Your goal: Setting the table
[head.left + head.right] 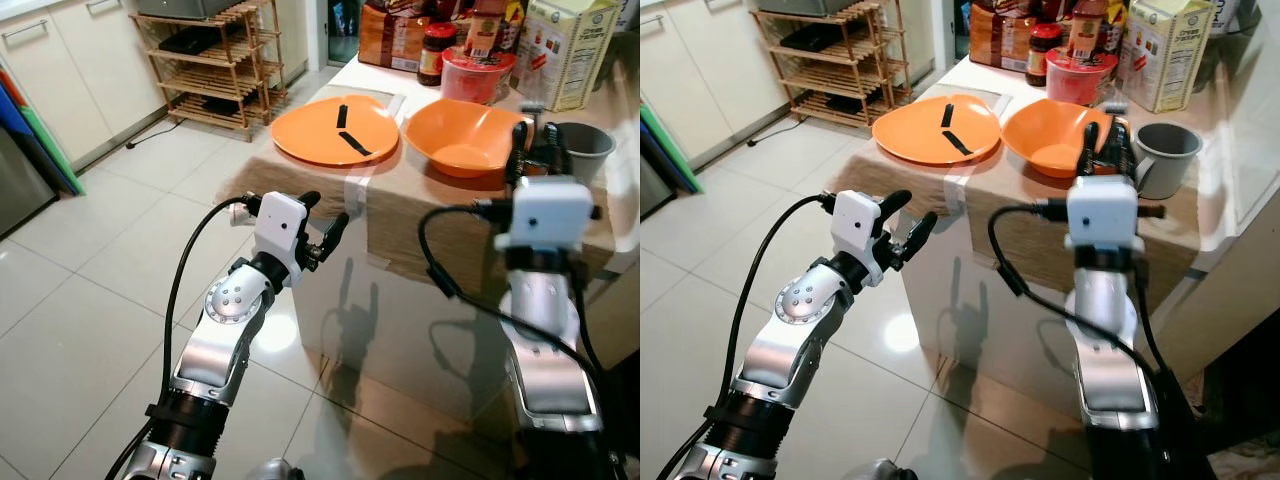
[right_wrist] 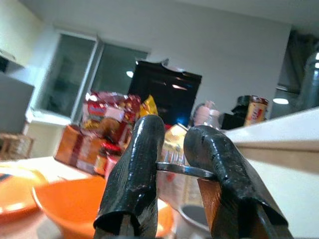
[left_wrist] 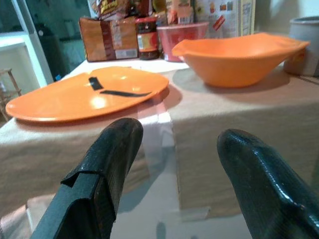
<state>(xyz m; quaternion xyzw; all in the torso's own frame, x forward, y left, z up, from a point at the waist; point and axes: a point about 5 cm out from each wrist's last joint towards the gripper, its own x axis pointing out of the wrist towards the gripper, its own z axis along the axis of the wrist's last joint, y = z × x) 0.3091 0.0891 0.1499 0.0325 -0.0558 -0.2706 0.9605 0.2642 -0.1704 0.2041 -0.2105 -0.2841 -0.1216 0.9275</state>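
An orange plate (image 1: 320, 135) with two black strips on it lies on the cloth-covered table (image 1: 420, 215). Beside it on the right sits an orange bowl (image 1: 465, 138), then a grey cup (image 1: 585, 150). My right gripper (image 1: 535, 145) is raised at the table's front, between bowl and cup, and is shut on a metal fork (image 2: 185, 170) held upright between its fingers. My left gripper (image 1: 325, 212) hovers open in front of the table's near edge, below the plate, with nothing between its fingers (image 3: 112, 154).
Jars, a red tub (image 1: 475, 75), snack bags and a carton (image 1: 565, 50) crowd the back of the table. A wooden rack (image 1: 215, 60) and white cabinets (image 1: 70, 70) stand at the left across the tiled floor (image 1: 90, 260).
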